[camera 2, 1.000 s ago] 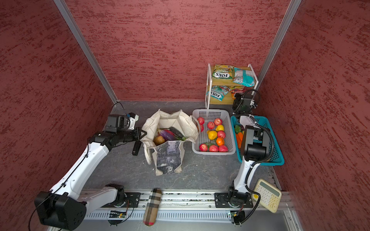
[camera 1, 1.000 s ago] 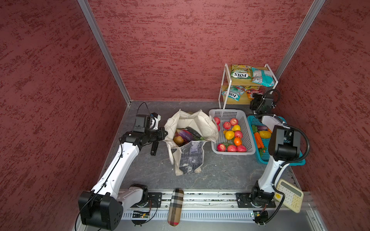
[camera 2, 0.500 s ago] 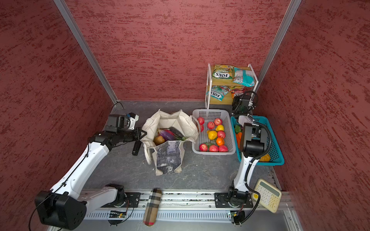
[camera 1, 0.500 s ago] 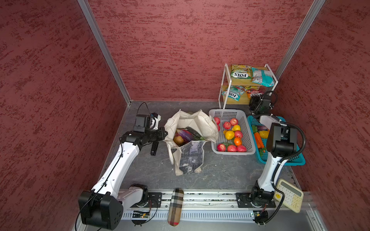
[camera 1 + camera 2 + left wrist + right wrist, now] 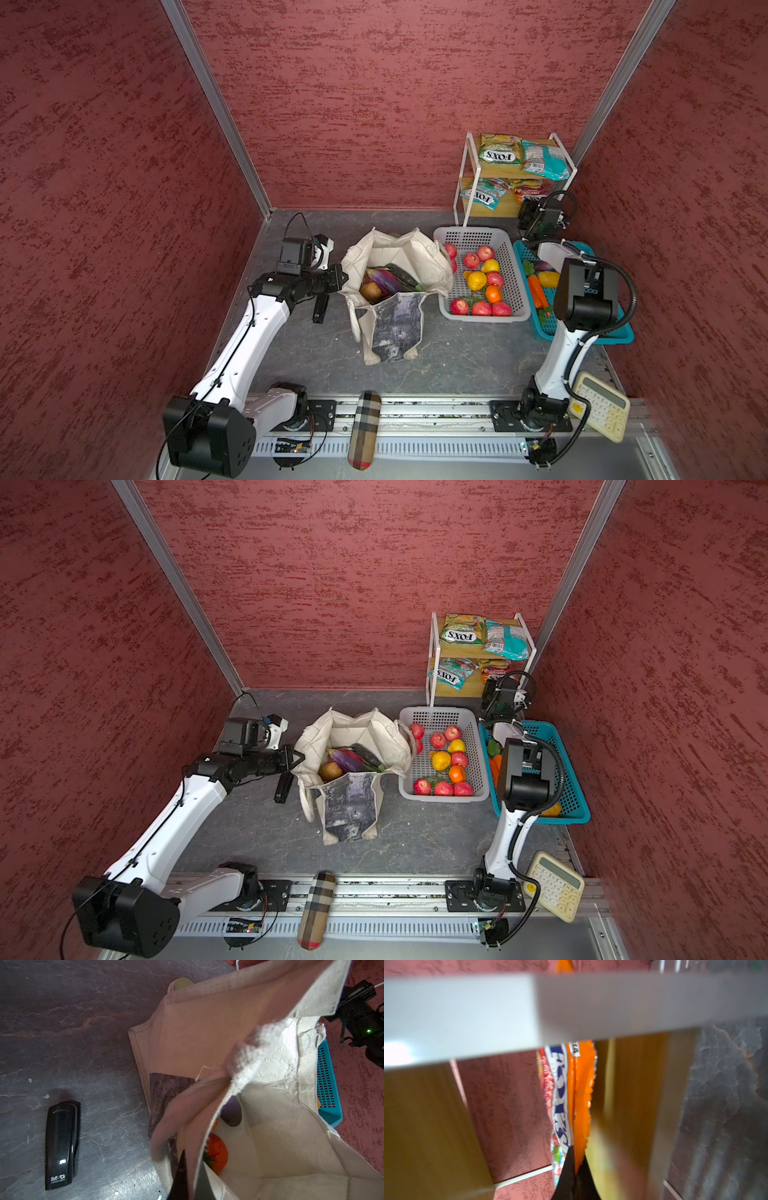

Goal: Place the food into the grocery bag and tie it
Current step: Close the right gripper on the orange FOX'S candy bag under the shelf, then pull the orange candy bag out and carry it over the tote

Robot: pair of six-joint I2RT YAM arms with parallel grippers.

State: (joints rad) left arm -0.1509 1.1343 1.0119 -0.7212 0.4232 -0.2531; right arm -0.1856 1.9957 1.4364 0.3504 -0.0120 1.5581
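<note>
1. Since the earlier frame, the right end effector (image 5: 576, 1167) has closed, apparently clamping the crinkly orange packet (image 5: 582, 1088) at the shelf (image 5: 498, 169), upper right.
2. The left end effector (image 5: 190, 1169) pinches the floppy canvas grocery bag (image 5: 398, 328), centre.
3. Four glossy packets (image 5: 500, 150); two perforated plastic baskets (image 5: 469, 237).

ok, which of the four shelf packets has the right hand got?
The orange FOX'S packet on the lower shelf, the only orange one: the right hand is shut on its crimped edge.
</note>
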